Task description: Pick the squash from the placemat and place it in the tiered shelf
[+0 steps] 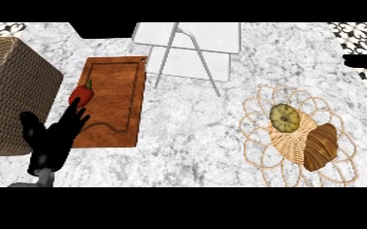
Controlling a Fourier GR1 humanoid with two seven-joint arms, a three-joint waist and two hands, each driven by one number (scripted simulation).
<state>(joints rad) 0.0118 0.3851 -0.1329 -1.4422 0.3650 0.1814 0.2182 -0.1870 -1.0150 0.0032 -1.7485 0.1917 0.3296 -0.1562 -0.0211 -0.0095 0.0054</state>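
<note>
The squash (284, 118), a yellow-green ribbed round thing, lies on the woven, flower-shaped placemat (267, 151) at the right of the counter. The white tiered shelf (192, 48) stands at the top centre on thin metal legs. My left hand (54, 135) shows at the lower left, open with fingers pointing up, far from the squash and overlapping the left edge of a wooden board. My right hand is nowhere in the head view.
A brown croissant (320, 147) lies on the placemat just right of the squash. A wooden cutting board (113, 97) with a red pepper (82, 95) at its left edge sits left of centre. A tall woven basket (22, 97) stands at the far left.
</note>
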